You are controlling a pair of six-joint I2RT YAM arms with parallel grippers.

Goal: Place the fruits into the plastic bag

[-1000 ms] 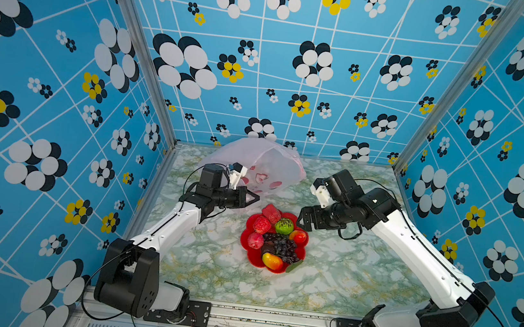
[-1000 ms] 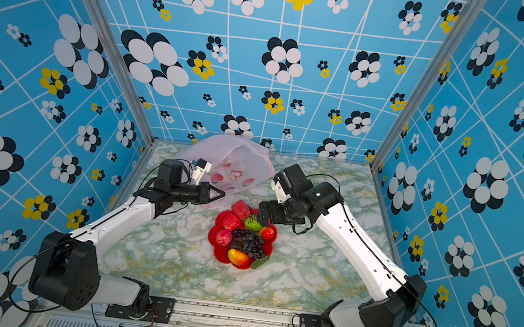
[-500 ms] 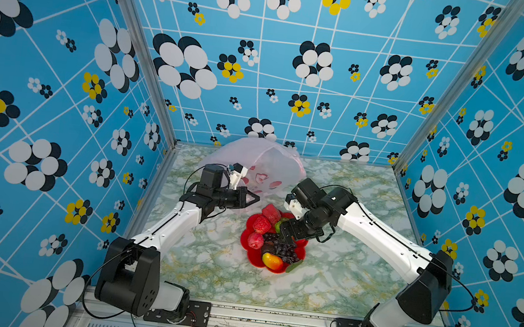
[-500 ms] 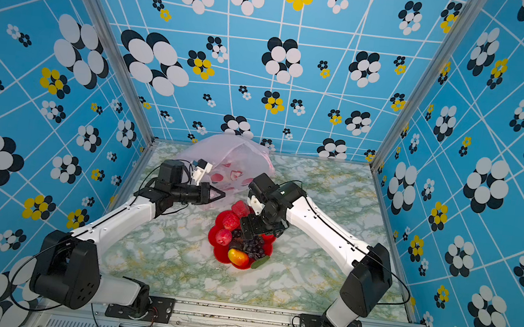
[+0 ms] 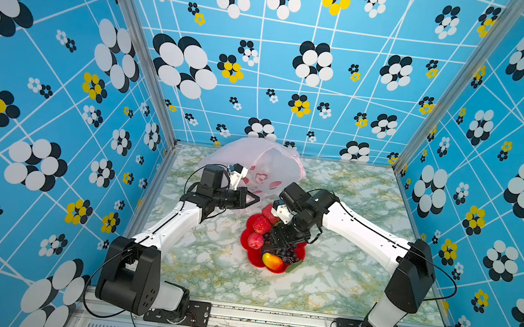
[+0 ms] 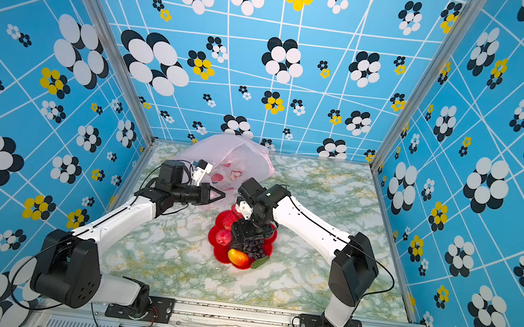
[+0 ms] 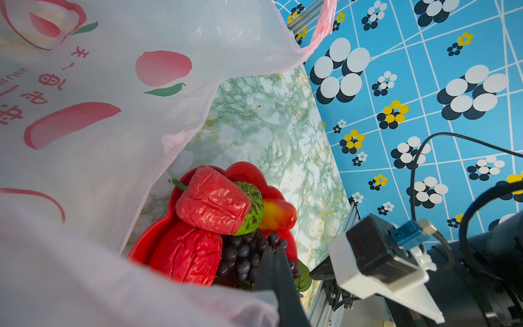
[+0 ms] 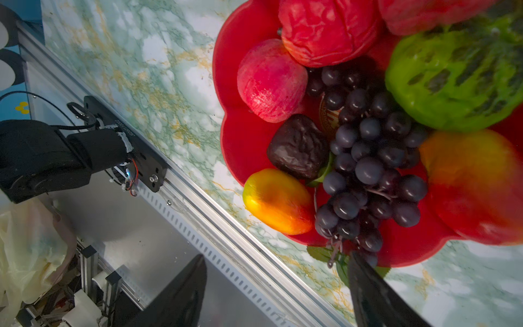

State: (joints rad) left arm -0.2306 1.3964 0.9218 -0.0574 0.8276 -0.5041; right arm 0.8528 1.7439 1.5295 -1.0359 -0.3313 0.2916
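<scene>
Several toy fruits (image 8: 368, 158), wrinkled red, bumpy green, dark grapes, lay heaped on a red plate (image 8: 235, 141) beneath the open right gripper (image 8: 277, 254); the left gripper (image 5: 255, 198) pinched the translucent pink plastic bag (image 5: 264, 158) beside it.

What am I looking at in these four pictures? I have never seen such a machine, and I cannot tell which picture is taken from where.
These are two white-and-black robot arms, fixed at the front of a green marble-patterned table. Two pictures come from one double camera above, so they look almost alike; the other two come from a small camera on each wrist. On the table stands a red flower-shaped plate of toy fruits: a dark purple grape bunch, red apples, a yellow-orange mango, a bumpy green fruit. Behind it lies a thin pale-pink plastic bag. The left gripper is shut and seems to pinch the bag's edge. The right gripper hangs open over the grapes, holding nothing.
</scene>
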